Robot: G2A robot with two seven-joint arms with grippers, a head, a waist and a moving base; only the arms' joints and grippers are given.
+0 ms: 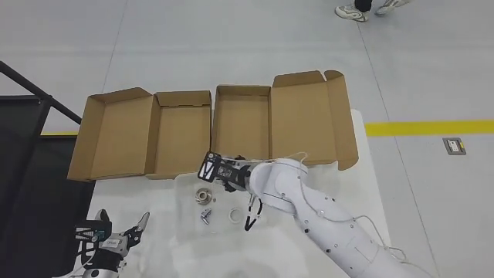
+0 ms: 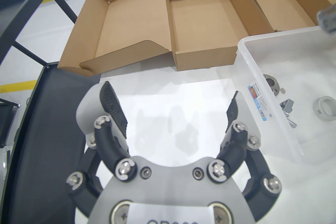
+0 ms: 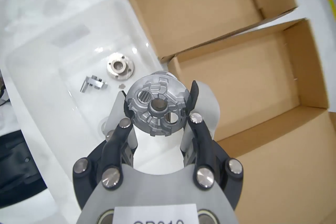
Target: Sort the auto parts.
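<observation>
The right claw (image 3: 160,100) is clamped on a round grey cast part (image 3: 153,110), held above the clear bin (image 2: 262,37) at the bin's edge that faces the cardboard boxes; inside the bin lie a flanged bushing (image 3: 120,67), a small bracket (image 3: 93,83) and a metal ring (image 2: 326,107), each apart from the others; just beyond the bin stand the first open box (image 1: 179,135) and the second open box (image 1: 241,123), side by side; the left claw (image 2: 170,96) hangs over the white worktop (image 2: 147,78) just outside the bin, fingers spread apart.
</observation>
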